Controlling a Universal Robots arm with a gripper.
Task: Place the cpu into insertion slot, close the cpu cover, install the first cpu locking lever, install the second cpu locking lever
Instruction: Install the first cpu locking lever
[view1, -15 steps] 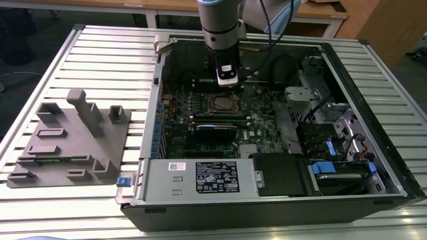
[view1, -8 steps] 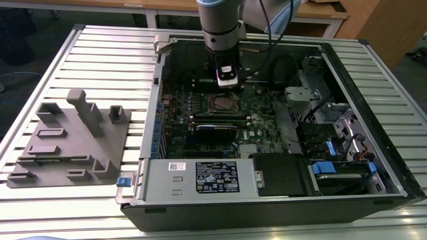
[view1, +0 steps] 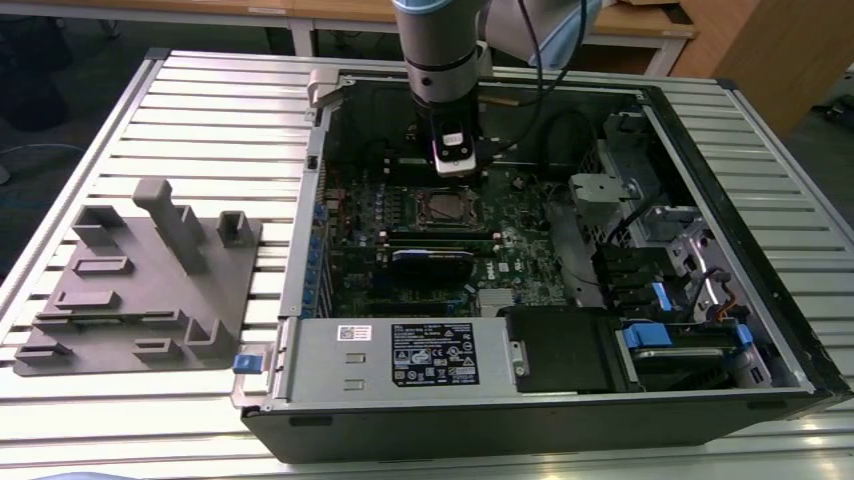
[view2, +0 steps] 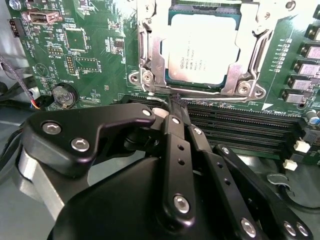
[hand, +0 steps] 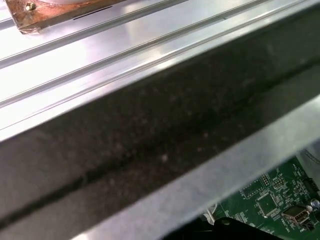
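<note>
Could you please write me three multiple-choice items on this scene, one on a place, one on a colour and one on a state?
1. Where is the cpu?
A. on the grey fixture plate
B. in the insertion slot
C. in the pincer

2. What colour is the motherboard?
A. green
B. red
C. white

3. How does the cpu cover lie?
A. removed from the case
B. standing upright
C. down around the cpu

Key: 1 B, in the second wrist view the chip sits inside the insertion slot. 2 A, the board is green in both wrist views. 3 C, the metal frame lies flat around the chip, with the pincer beside its edge.
</note>
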